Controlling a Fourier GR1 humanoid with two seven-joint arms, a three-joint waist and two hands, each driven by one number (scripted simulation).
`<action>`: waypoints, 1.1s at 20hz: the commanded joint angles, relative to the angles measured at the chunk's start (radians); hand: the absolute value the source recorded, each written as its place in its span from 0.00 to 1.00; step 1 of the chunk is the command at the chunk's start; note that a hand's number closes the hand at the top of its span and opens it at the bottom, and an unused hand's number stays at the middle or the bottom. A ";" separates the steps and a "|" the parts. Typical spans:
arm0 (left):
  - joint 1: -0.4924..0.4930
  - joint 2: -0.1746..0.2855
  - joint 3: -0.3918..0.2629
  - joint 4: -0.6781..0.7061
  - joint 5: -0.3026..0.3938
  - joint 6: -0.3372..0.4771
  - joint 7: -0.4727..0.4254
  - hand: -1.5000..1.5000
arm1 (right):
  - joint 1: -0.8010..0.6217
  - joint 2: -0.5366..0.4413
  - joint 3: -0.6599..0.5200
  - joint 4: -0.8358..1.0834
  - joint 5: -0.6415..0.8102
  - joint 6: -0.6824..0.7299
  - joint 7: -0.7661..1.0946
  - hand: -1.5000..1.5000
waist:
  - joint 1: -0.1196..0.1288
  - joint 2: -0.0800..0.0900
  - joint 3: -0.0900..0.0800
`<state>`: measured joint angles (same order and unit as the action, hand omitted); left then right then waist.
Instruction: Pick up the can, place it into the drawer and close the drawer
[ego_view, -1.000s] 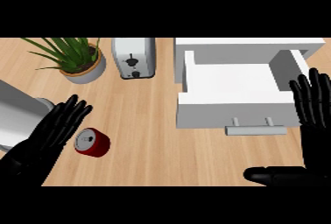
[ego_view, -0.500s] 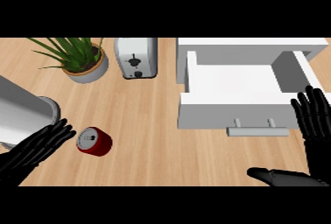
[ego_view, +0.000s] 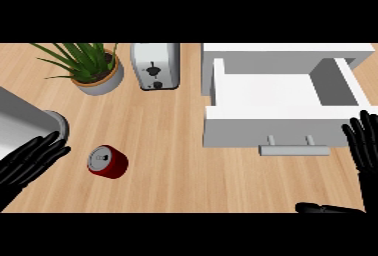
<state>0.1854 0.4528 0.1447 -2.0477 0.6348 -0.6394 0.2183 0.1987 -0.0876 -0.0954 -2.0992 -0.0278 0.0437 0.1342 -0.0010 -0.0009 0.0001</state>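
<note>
Head view looks steeply down on a wooden counter (ego_view: 173, 150). At the lower left edge of the frame the left robot hand (ego_view: 29, 162) comes in with its fingers straight and spread, pointing up and to the right; it holds nothing. Above it, at the left edge, lies a grey metal cylinder (ego_view: 29, 122). Just right of the left fingertips, apart from them, the red can (ego_view: 108, 161) sits on the counter, its silver top turned toward the upper left. In the upper left of the frame stands a potted plant (ego_view: 94, 70), with a toaster (ego_view: 155, 65) just right of it. The white drawer (ego_view: 280, 131) fills the upper right, pulled open, its handle (ego_view: 294, 149) on the near front. At the right edge the right robot hand (ego_view: 365, 150) shows, fingers straight and slightly spread, pointing up, its thumb along the lower edge, holding nothing. The can is well apart from the drawer.
</note>
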 joint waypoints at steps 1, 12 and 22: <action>-0.079 -0.025 -0.004 0.059 -0.025 0.020 0.052 0.00 | 0.098 0.011 -0.005 -0.044 -0.020 0.046 -0.055 0.00 | -0.006 0.000 0.000; -0.135 -0.146 0.007 0.244 -0.209 -0.088 -0.050 0.00 | 0.032 0.027 -0.041 0.065 -0.006 0.062 -0.114 0.00 | -0.002 0.001 0.000; -0.101 -0.210 0.026 0.347 -0.395 -0.137 -0.213 0.00 | 0.098 0.038 -0.078 0.053 -0.015 0.121 -0.154 0.00 | -0.001 0.000 0.000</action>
<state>0.0523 0.2600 0.1552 -1.7546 0.3117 -0.7408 0.0905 0.2663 -0.0757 -0.1847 -2.0681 -0.0689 0.1522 0.0381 -0.0027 -0.0006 -0.0002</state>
